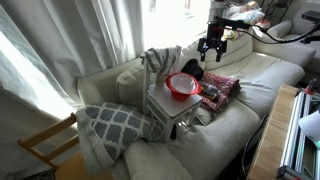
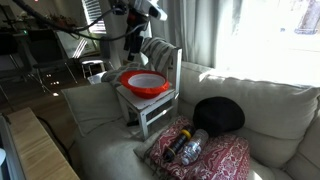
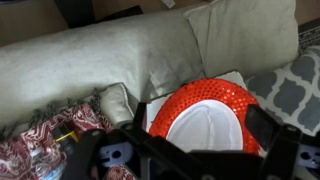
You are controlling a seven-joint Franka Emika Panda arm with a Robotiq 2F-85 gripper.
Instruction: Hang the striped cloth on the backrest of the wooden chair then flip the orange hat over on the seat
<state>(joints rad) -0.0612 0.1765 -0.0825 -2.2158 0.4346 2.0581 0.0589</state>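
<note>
The orange hat (image 1: pixel 182 85) lies on the seat of the pale wooden chair (image 1: pixel 165 105), which stands on the sofa. Its whitish inside faces up and the red rim rings it; it also shows in an exterior view (image 2: pixel 145 82) and in the wrist view (image 3: pixel 205 115). The striped cloth (image 1: pixel 160 58) hangs over the chair's backrest, as also seen in an exterior view (image 2: pixel 161 50). My gripper (image 1: pixel 211 45) is open and empty in the air above the hat. In the wrist view its fingers (image 3: pixel 200 135) straddle the hat from above without touching it.
A red patterned fabric bundle (image 1: pixel 222 86) with a bottle and a black hat (image 2: pixel 220 113) lie on the sofa beside the chair. A grey lattice pillow (image 1: pixel 115 122) lies on the chair's other side. A tan-brown chair (image 1: pixel 45 145) stands on the floor.
</note>
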